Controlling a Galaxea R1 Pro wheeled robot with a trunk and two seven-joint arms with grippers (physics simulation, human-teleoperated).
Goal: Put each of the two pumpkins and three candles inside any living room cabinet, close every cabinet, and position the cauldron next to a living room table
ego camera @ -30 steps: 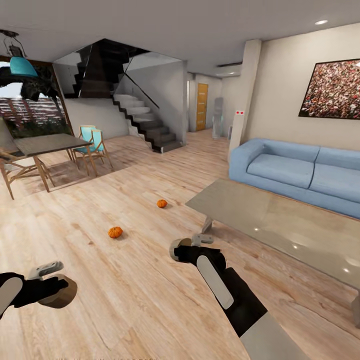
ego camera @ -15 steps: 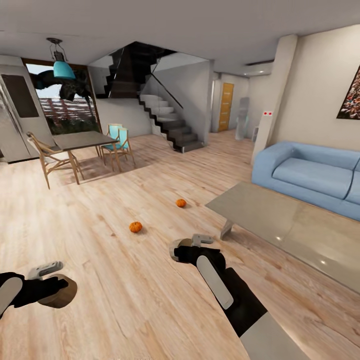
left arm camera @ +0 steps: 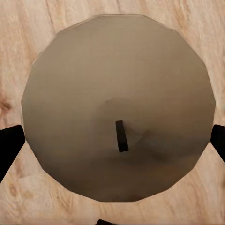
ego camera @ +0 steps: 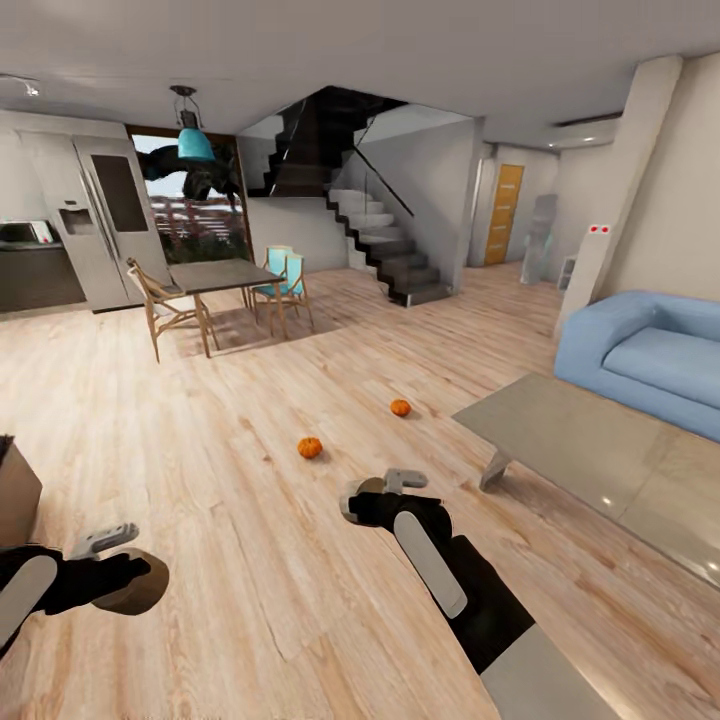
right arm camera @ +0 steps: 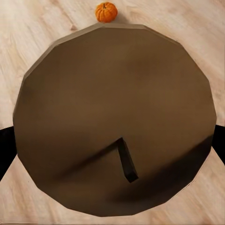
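Two orange pumpkins lie on the wood floor ahead, the nearer one [ego camera: 310,447] and the farther one [ego camera: 400,407]; one pumpkin [right arm camera: 106,11] also shows past the right gripper. My left gripper [ego camera: 125,580], low at the left, is shut on a candle [ego camera: 135,592]; its round beige top and wick [left arm camera: 117,84] sit between the dark fingertips [left arm camera: 9,147]. My right gripper [ego camera: 365,497] hangs just short of the nearer pumpkin, shut on another candle [ego camera: 350,500], whose shaded top [right arm camera: 108,108] is seen in the right wrist view.
A low glass coffee table [ego camera: 590,450] and a blue sofa [ego camera: 650,360] stand at the right. A dining table [ego camera: 225,275] with chairs, a fridge [ego camera: 105,220] and stairs [ego camera: 395,255] lie beyond. A brown box-like corner [ego camera: 12,490] pokes in at the left edge.
The whole view has swung left: pumpkins, sofa and coffee table slid right in the picture, and the fridge and kitchen came in at the left. Both arms hold the same pose with their candles.
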